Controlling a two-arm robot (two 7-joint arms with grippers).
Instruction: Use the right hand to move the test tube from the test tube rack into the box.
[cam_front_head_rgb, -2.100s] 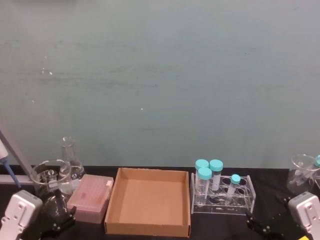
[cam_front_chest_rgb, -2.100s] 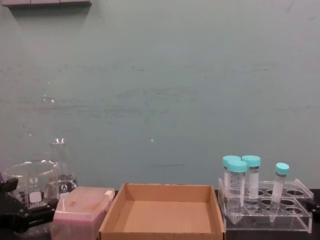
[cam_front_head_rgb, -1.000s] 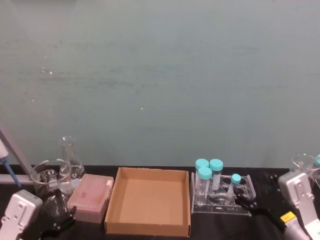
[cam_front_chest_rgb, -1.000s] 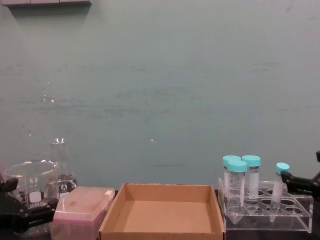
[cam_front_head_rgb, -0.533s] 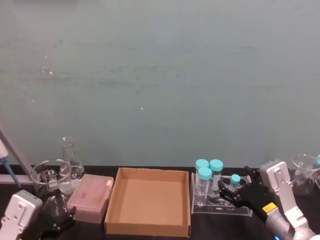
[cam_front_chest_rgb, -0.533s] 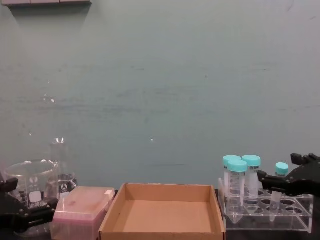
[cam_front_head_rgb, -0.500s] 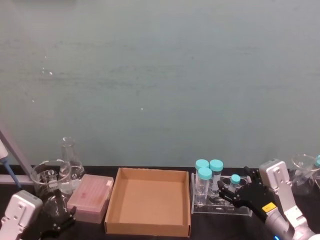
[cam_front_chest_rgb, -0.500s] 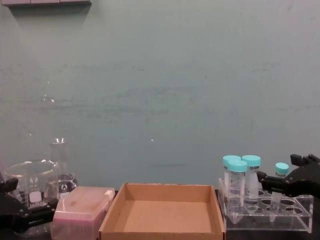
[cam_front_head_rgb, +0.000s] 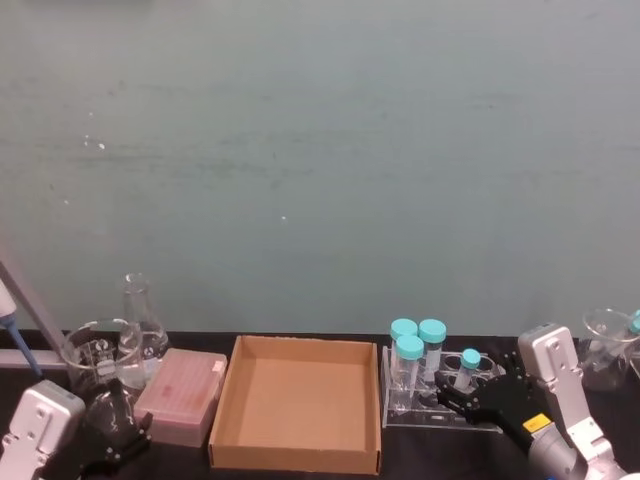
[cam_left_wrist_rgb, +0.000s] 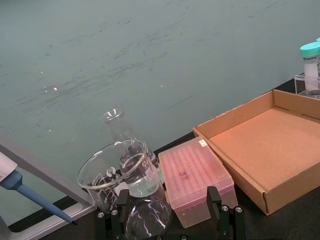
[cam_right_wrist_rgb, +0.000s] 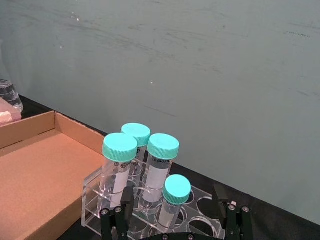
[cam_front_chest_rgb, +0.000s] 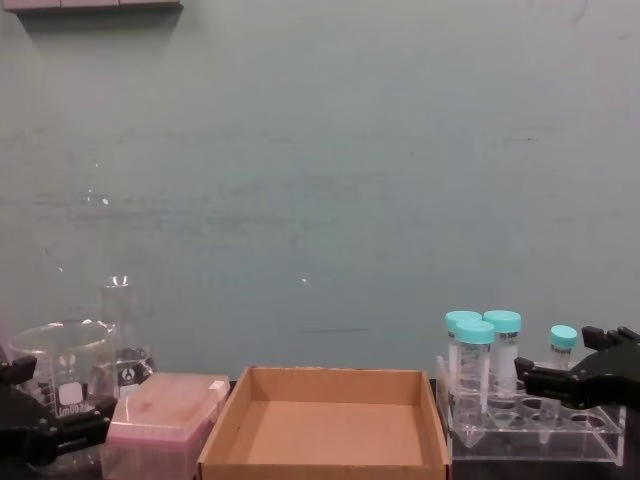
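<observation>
Right hand (cam_right_wrist_rgb: 172, 200) at rack (cam_front_chest_rgb: 530, 440), fingers (cam_right_wrist_rgb: 126, 200) apart astride tube (cam_right_wrist_rgb: 176, 190), ready to pinch | box (cam_front_head_rgb: 295, 400) left of rack | left gripper (cam_left_wrist_rgb: 167, 197) idle farther left, apart

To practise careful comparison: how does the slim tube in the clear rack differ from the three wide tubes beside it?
The slim tube has a smaller cap and a narrower body than the wide tubes. Its cap sits lower than theirs. It stands alone between the fingers of the open right gripper; the wide tubes cluster at the end of the rack nearer the cardboard box. All have teal caps and stand in the same rack.
</observation>
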